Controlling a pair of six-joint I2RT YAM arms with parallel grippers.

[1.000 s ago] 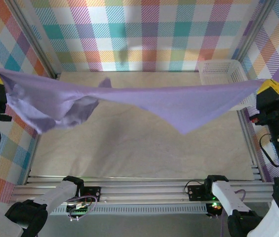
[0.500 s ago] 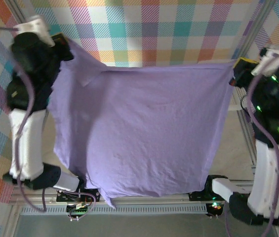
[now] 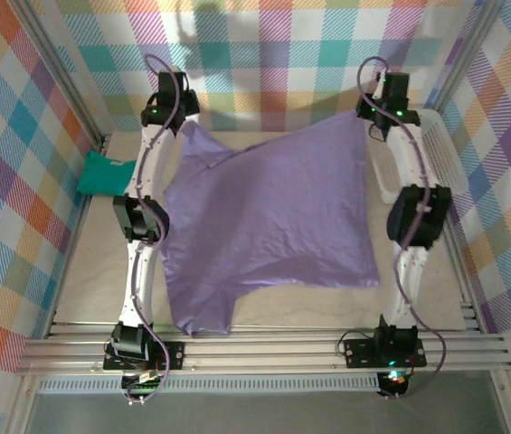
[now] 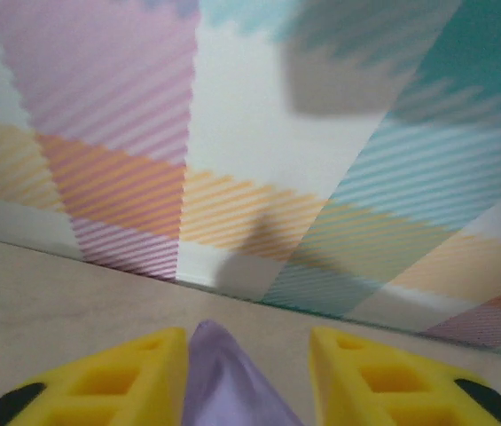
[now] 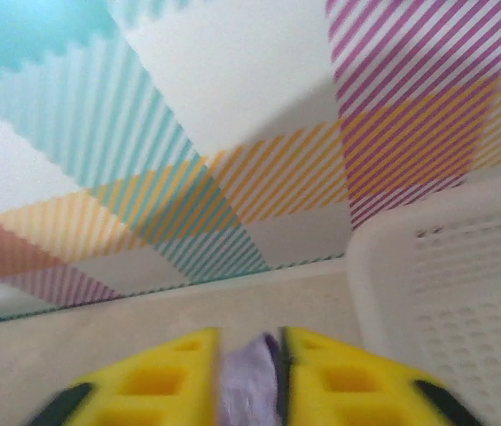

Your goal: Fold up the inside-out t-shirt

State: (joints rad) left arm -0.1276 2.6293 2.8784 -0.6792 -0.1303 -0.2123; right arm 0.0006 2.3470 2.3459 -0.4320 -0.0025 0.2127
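The inside-out t-shirt (image 3: pixel 273 217), lavender-purple, lies spread flat on the table, with one sleeve toward the near left. Both arms reach to its far edge. My left gripper (image 3: pixel 175 117) is over the far-left corner. In the left wrist view that gripper (image 4: pixel 248 342) is open, a peak of the t-shirt (image 4: pixel 219 382) leaning on its left finger with a clear gap to the right finger. My right gripper (image 3: pixel 373 116) is at the far-right corner. In the right wrist view it (image 5: pixel 250 342) stands narrowly open, a fold of the t-shirt (image 5: pixel 246 382) loose between the yellow fingers.
A teal-green folded garment (image 3: pixel 101 174) lies at the table's left edge. A white mesh basket (image 3: pixel 436 154) stands at the right, close beside the right gripper (image 5: pixel 445 293). The plaid back wall is just ahead of both grippers.
The t-shirt hung stretched in the air between both shut grippers; the arms swung it to the far side and laid it flat. Both jaws have since parted.
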